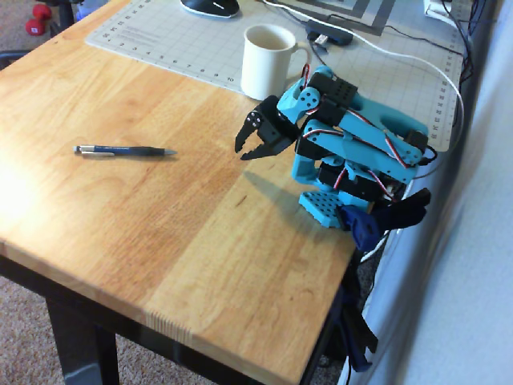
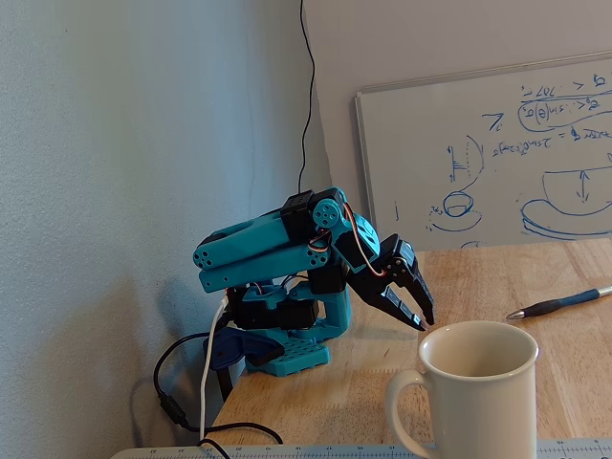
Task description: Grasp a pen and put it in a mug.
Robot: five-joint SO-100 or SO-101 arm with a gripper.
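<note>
Overhead view: the whole pen (image 1: 124, 150) lies flat on the wooden table (image 1: 160, 241), well left of the mug (image 1: 268, 61); the gripper (image 1: 250, 152) hangs slightly parted, empty. Fixed view: the mug's (image 2: 475, 387) empty interior shows, and only the pen's (image 2: 560, 303) tip end.

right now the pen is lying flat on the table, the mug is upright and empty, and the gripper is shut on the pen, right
Not quite. The gripper holds nothing. In the overhead view the pen lies flat on the bare table, well apart from the gripper and to its left. The rest stands: the mug is upright, and the fixed view shows it empty.
</note>
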